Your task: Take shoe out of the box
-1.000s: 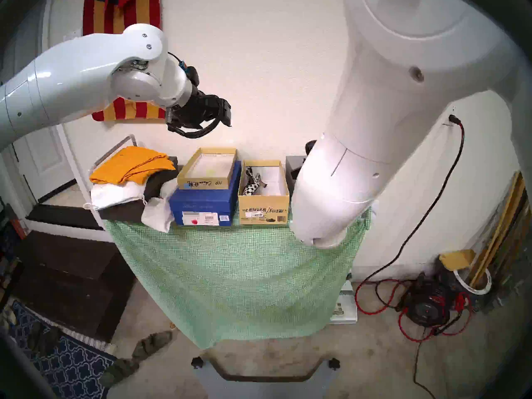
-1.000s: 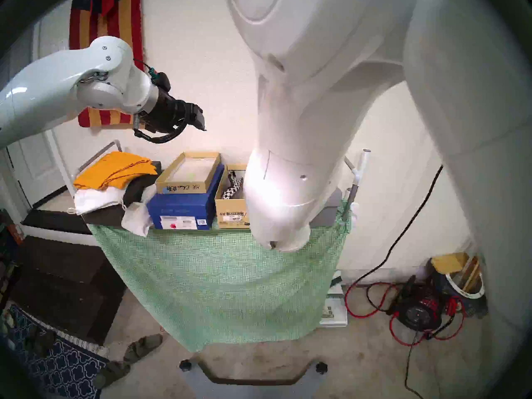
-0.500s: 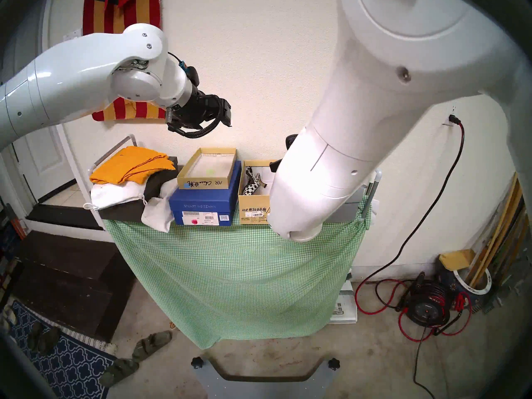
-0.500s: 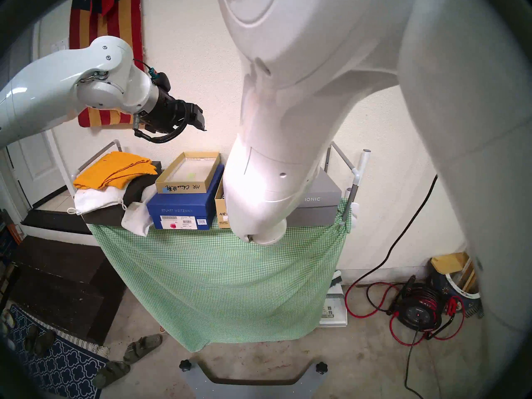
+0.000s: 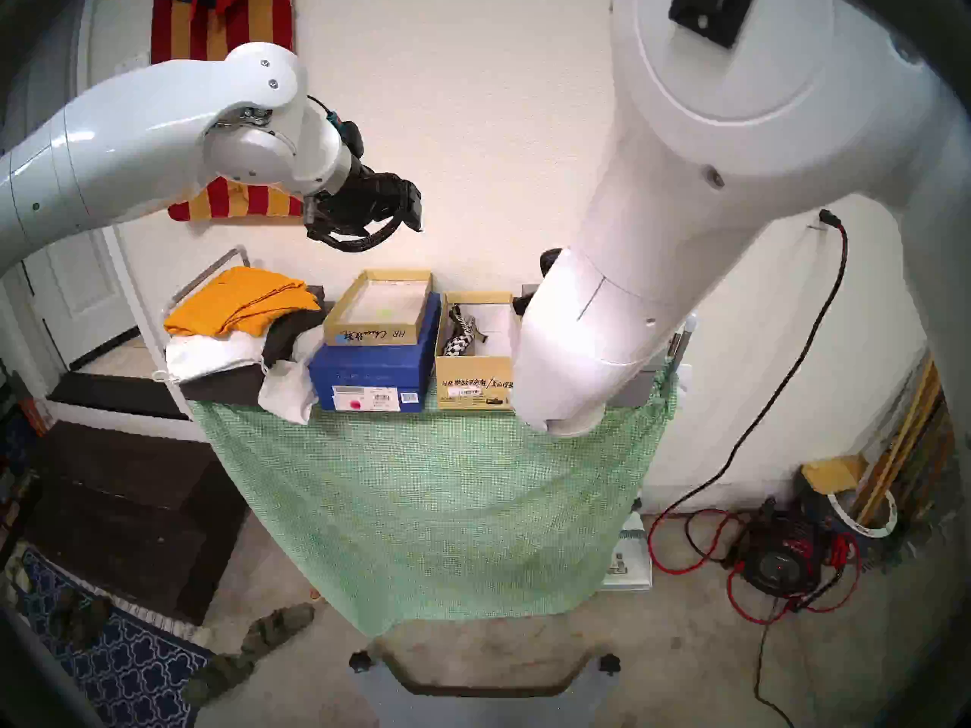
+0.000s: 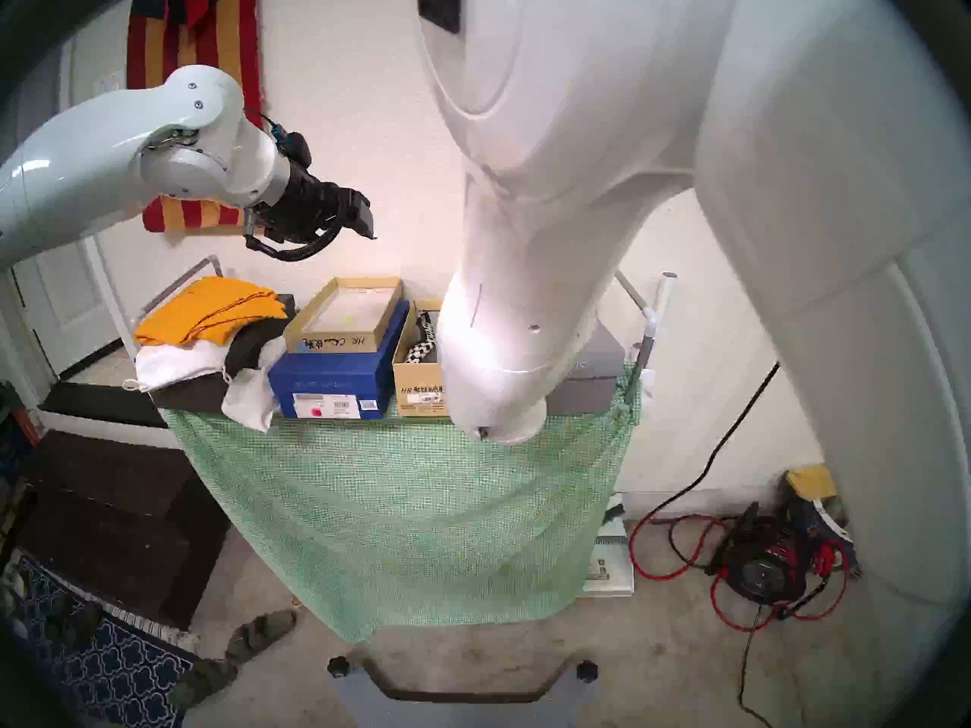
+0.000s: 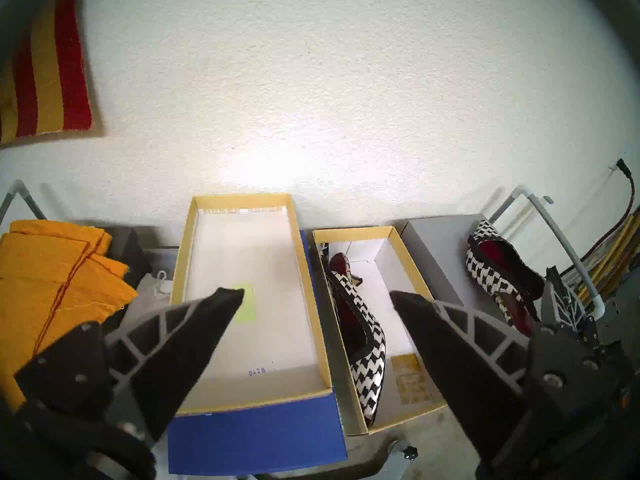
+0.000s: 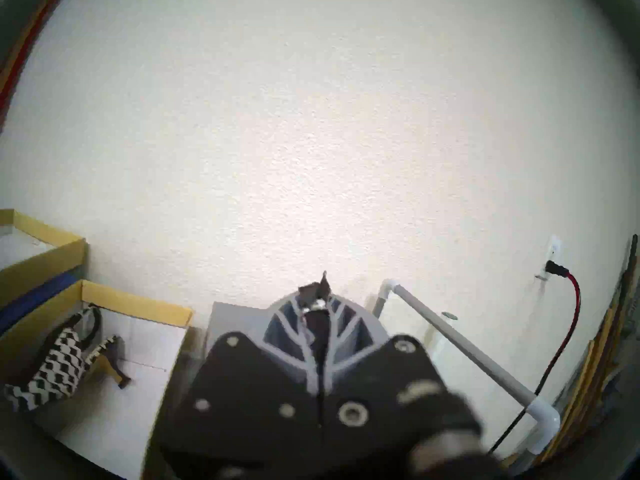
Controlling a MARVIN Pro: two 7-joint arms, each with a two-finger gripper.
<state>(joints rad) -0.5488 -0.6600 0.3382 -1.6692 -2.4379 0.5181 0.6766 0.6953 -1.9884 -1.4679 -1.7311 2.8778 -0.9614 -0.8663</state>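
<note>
The tan cardboard box (image 5: 475,380) stands open on the shelf, with handwriting and stickers on its front. One black-and-white houndstooth heeled shoe (image 5: 458,338) lies along the box's left wall, also in the left wrist view (image 7: 367,358). A second matching shoe (image 7: 491,268) is over the grey box (image 7: 436,254), to the right of the tan box. My right gripper (image 7: 561,295) touches its heel end. In the right wrist view the gripper (image 8: 317,295) is shut on a dark strip of that shoe. My left gripper (image 5: 415,212) hangs open and empty, high above the boxes.
A shallow tan lid (image 5: 378,312) rests on a blue shoebox (image 5: 373,375) left of the tan box. Orange and white cloths (image 5: 241,301) are piled at the far left. A white pipe rail (image 7: 554,233) borders the shelf's right end. The wall is close behind.
My right arm swung left over the tan box half a second ago, then back right over the grey box. The left arm has not moved.
</note>
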